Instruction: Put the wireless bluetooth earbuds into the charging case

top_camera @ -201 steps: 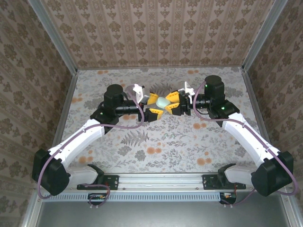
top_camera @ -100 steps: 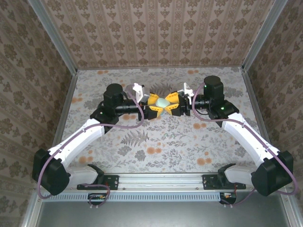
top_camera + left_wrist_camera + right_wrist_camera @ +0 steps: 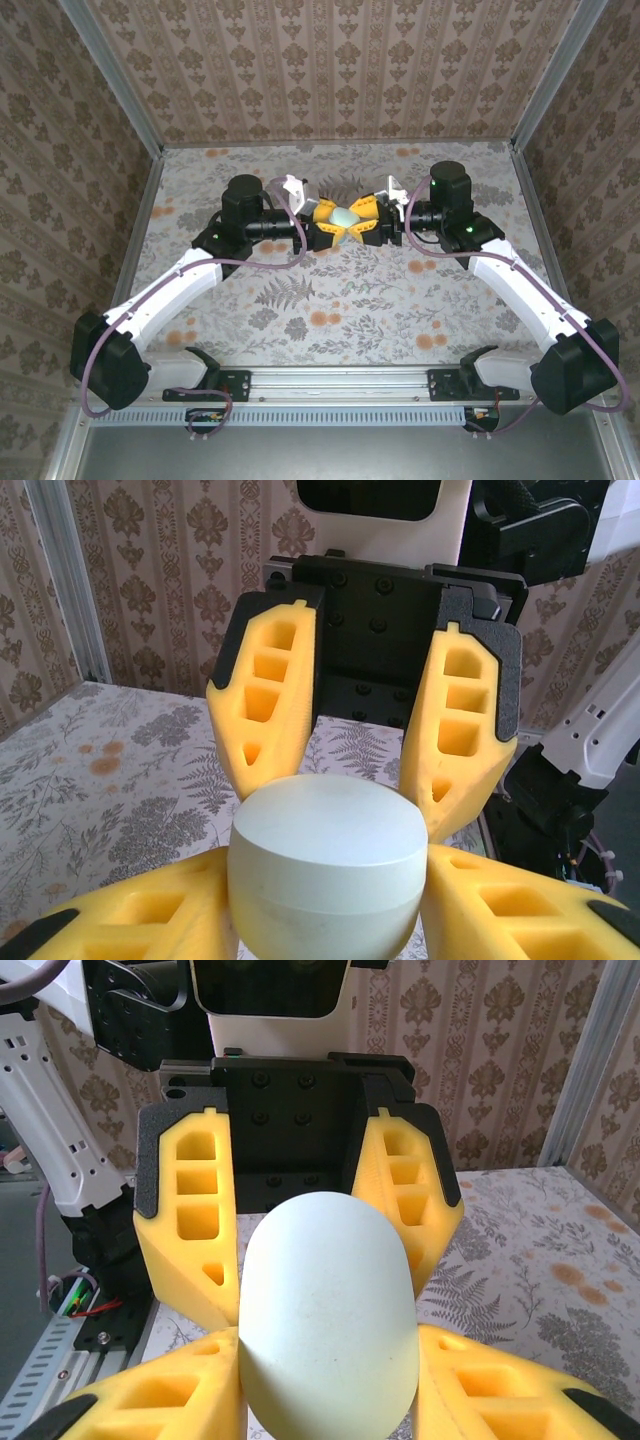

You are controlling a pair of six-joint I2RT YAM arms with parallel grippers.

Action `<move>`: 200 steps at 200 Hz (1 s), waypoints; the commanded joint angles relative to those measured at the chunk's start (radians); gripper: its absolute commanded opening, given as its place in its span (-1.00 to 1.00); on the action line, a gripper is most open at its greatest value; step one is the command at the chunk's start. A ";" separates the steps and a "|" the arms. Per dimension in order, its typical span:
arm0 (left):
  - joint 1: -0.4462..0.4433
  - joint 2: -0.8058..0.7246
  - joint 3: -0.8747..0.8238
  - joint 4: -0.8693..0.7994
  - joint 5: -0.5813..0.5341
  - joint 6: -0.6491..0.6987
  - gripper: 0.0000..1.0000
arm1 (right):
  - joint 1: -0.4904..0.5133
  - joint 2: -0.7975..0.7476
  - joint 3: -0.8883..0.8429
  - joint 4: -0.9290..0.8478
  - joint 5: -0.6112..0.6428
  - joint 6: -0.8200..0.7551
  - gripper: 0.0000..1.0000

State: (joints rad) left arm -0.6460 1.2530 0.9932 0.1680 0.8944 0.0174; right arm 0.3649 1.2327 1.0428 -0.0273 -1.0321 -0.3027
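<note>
Left gripper (image 3: 328, 858) has closed its fingers onto the pale green case (image 3: 320, 810), held above the middle of the table (image 3: 400, 300); right gripper (image 3: 328, 1332) grips the opposite end. Likely step: opening the lid. Keep one side firm, part the halves slowly, avoid squeezing it out.

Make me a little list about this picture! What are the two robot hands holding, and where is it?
thing held: pale green charging case, egg-shaped, looks closed
left gripper: yellow fingers shut on the case
right gripper: yellow fingers shut on the case from the opposite side
how they meet: tip to tip, facing each other
where: mid-table, towards the back, seemingly lifted above the flowery table
</note>
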 commanded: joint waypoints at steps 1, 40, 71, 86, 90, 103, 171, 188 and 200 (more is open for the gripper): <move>-0.012 -0.006 0.030 -0.036 0.054 0.057 -0.01 | 0.005 -0.004 -0.007 0.033 -0.011 0.014 -0.18; -0.011 -0.008 0.035 -0.040 0.069 0.072 -0.04 | 0.004 -0.001 -0.004 0.033 -0.016 0.020 -0.18; -0.011 -0.004 0.038 -0.039 0.082 0.068 -0.14 | 0.003 -0.001 -0.006 0.038 -0.017 0.024 -0.19; -0.011 -0.004 0.037 -0.040 0.085 0.069 -0.21 | 0.003 -0.003 -0.004 0.038 -0.017 0.026 -0.19; -0.011 -0.004 0.036 -0.042 0.087 0.071 -0.21 | 0.002 -0.001 -0.005 0.037 -0.017 0.027 -0.18; -0.010 -0.007 0.037 -0.049 0.088 0.077 -0.09 | 0.000 -0.001 -0.003 0.038 -0.021 0.030 -0.19; -0.010 0.000 0.048 -0.062 0.095 0.077 -0.28 | 0.000 0.001 -0.003 0.048 -0.019 0.045 -0.18; -0.011 0.002 0.052 -0.063 0.091 0.075 -0.37 | 0.000 0.000 0.000 0.041 -0.002 0.047 -0.15; -0.011 0.002 0.050 -0.059 0.087 0.070 -0.41 | 0.000 -0.002 0.002 0.032 0.016 0.050 -0.10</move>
State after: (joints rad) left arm -0.6437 1.2530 1.0115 0.1162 0.9211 0.0757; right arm 0.3645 1.2327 1.0428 -0.0269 -1.0580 -0.2760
